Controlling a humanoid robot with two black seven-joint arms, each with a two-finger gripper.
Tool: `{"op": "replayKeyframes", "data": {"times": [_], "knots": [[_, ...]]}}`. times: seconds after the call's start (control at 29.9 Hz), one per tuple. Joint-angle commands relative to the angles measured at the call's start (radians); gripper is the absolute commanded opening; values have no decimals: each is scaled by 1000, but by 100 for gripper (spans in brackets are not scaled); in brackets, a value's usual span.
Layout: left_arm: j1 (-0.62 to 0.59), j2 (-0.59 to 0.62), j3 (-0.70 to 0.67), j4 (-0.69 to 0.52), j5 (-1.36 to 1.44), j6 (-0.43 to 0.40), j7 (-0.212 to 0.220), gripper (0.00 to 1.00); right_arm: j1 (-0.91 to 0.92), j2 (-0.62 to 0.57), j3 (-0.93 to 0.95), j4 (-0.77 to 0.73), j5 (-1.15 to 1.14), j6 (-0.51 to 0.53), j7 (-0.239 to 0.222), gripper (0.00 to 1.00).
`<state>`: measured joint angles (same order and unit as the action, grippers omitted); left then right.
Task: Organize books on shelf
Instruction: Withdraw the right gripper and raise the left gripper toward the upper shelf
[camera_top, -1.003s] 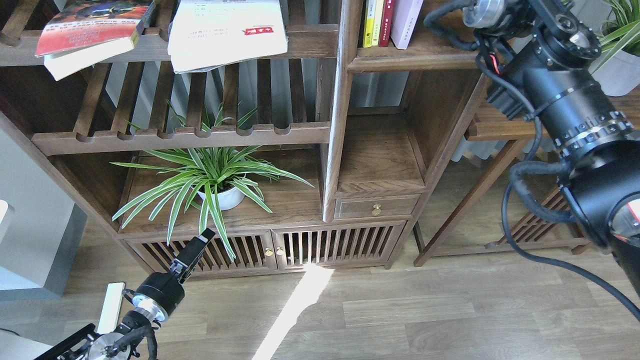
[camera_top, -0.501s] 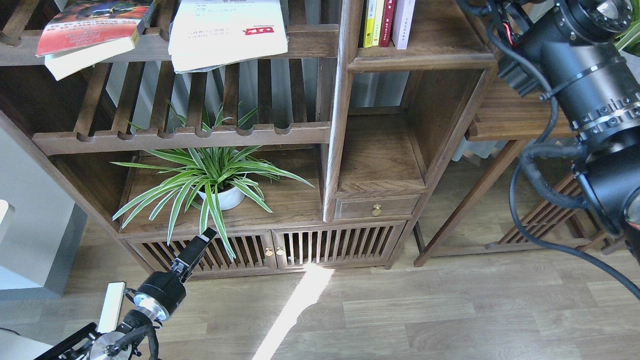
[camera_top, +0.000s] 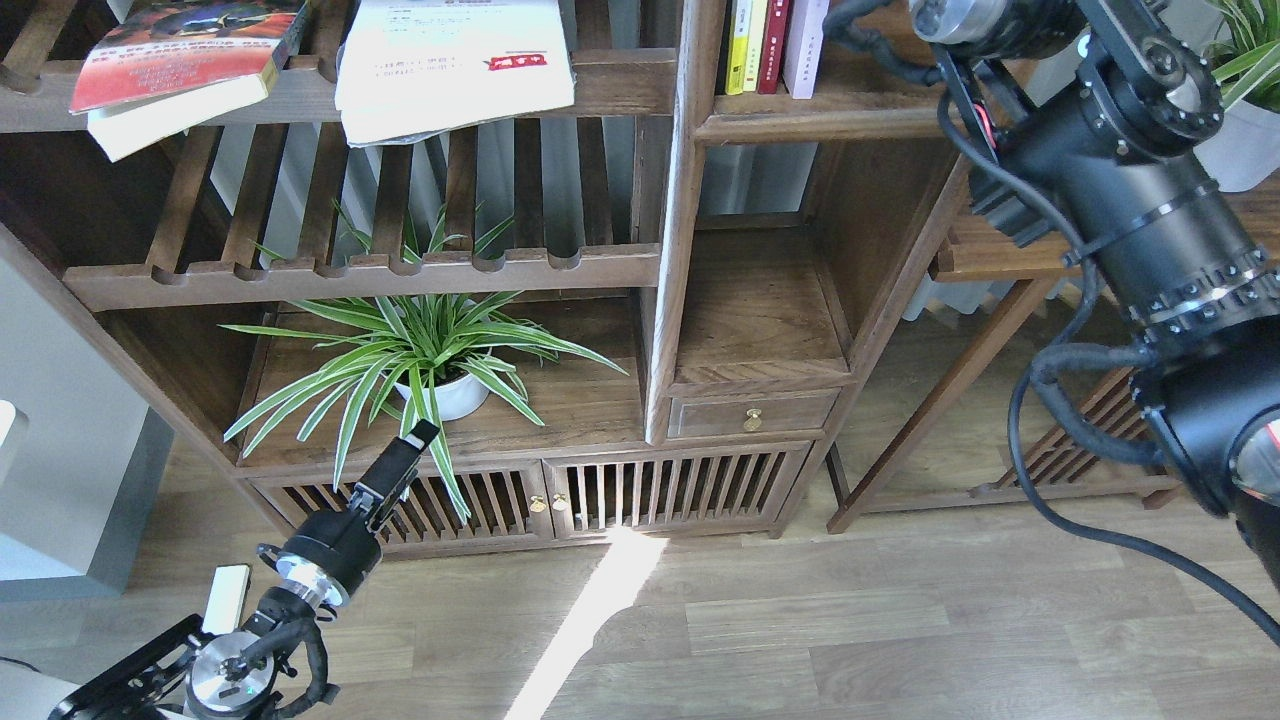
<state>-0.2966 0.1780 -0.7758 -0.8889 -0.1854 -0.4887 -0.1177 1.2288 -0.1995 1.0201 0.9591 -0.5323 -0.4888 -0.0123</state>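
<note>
The thick red-orange book lies flat on the slatted rack at top left. The large white book with the red logo lies beside it on the same rack. On the shelf, the narrow upper cubby, a yellow book, a red book and a pale book stand upright. No barcode shows on the pale one. My right arm reaches up past the cubby's right side, and its gripper is beyond the top edge. My left gripper is low, in front of the plant board, seen edge-on.
A spider plant in a white pot stands on the wide lower board. A second white pot stands at top right on a side table. An open lower cubby sits above a small drawer.
My right arm swung right and up, then came back left toward the cubby. The pale book stands straighter than a second ago. My left gripper rose a little.
</note>
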Motion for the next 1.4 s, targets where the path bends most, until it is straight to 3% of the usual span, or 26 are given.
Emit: {"op": "replayKeyframes", "data": {"times": [0.0,0.4,0.64,1.04,1.24,1.37], "knots": [[-21,0,-7,-22,-2,0,-2,98,-37,-21,2,59,0,0,2,98],[-93,-17,-49,-34,-5,0,-5,98,-141,-81,26,211,0,0,0,99],[-95,-22,-63,-156,-6,0,-4,98,-209,-87,44,328,-3,0,0,99],[-159,-60,-125,-183,-42,0,-5,98,-290,-101,132,360,-6,0,11,100],[-214,-69,-128,-179,-66,0,-5,98,-480,-138,259,357,-6,407,0,100],[-229,-91,-129,-179,-66,0,-5,98,-520,-146,311,357,-6,478,5,100]]}}
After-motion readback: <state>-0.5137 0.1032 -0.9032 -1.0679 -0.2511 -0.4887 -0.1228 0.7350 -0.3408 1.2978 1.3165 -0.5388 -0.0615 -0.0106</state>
